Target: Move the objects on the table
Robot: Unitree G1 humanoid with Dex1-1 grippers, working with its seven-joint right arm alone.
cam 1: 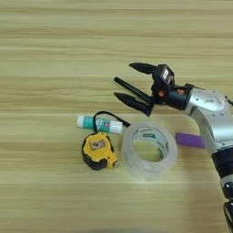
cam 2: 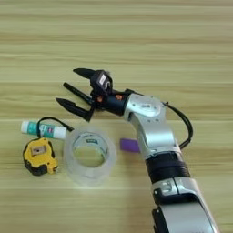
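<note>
The right gripper [cam 1: 132, 84] stands with its black fingers [cam 1: 142, 68] spread apart. A thin black pen [cam 1: 133, 90] appears in the gap between them, its long axis running from upper left to lower right, roughly parallel to the fingers. The fingers do not touch the pen; their height relative to it cannot be determined from either view.

The fingertips point toward picture left. The remaining objects lie below them, some to the left and some to the right, nearer the robot:

- The white-teal glue stick [cam 1: 99, 124] lies just below the lower finger, long axis nearly horizontal.
- The tape measure [cam 1: 97, 150] sits just below the glue stick; its black strap [cam 1: 108, 114] loops up over the stick.
- The clear tape roll [cam 1: 149, 149] lies flat on the table [cam 1: 59, 54], beside the tape measure and directly below the wrist.
- The purple bar [cam 2: 129, 145] lies right of the roll.

Only the right arm is in view, so it is the nearer arm for every object.

Occlusions: the silver forearm [cam 2: 152, 125] covers the right end of the purple bar, and the pen's lower right end is lost against the gripper body.
</note>
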